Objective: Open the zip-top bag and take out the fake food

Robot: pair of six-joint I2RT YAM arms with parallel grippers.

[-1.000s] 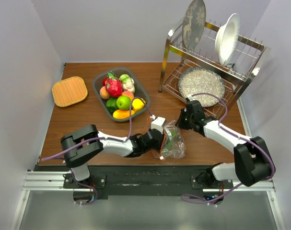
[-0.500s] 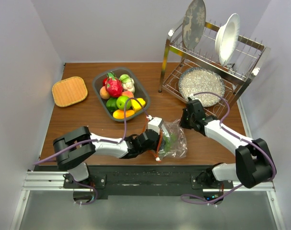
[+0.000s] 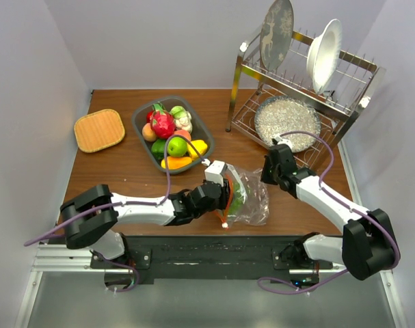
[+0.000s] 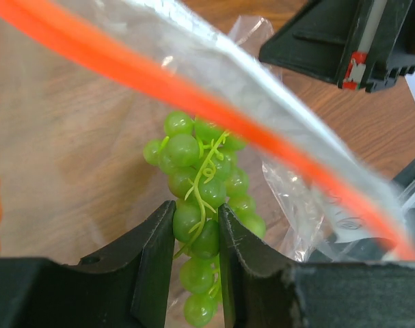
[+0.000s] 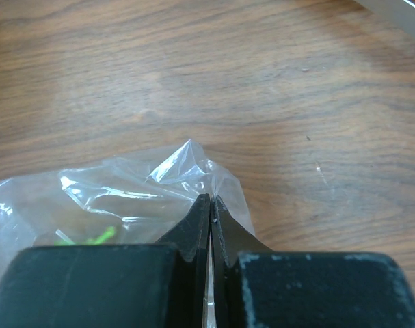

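The zip-top bag lies crinkled near the table's front edge, its orange-red zip strip open. My left gripper reaches in through the mouth. In the left wrist view it is shut on the fake food, a bunch of glossy green grapes that lies inside the bag. My right gripper is at the bag's far right corner. In the right wrist view it is shut on a fold of the clear plastic. The white slider is at the strip's near end.
A grey tub with several toy fruits stands at the back, left of centre. A woven mat lies at the far left. A dish rack with plates and a bowl stands at the back right. The table's front edge is just below the bag.
My left gripper has risen at the bag's mouth, its arm stretching out. The bag and my right gripper have shifted a little to the right.
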